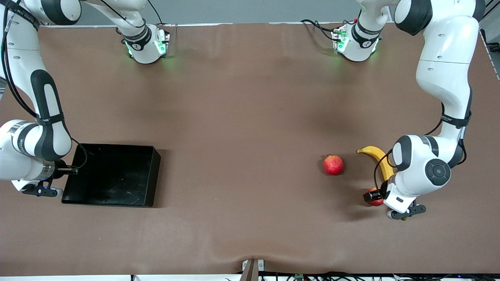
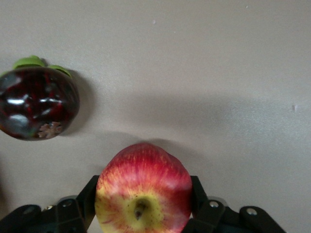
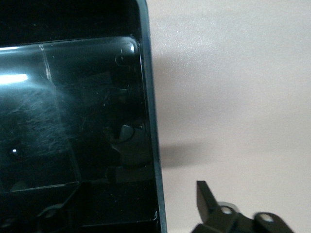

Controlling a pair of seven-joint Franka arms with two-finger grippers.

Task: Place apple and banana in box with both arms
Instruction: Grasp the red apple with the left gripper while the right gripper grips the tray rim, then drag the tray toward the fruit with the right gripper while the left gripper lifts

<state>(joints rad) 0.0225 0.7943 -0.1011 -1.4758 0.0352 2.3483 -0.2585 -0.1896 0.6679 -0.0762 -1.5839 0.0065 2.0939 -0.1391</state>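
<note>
- Your left gripper (image 2: 143,213) has its fingers (image 2: 85,201) closed around the apple (image 2: 143,189) (red, with a yellow patch at the stem dimple), low at the left arm's end of the desk (image 1: 242,117).
- The banana (image 1: 378,158), curved and yellow, lies just beside it, farther from the front camera.
- The box (image 1: 113,175) sits well apart, at the right arm's end.
- Your right gripper (image 3: 146,208) straddles its wall with fingers (image 3: 211,206) spread.
</note>
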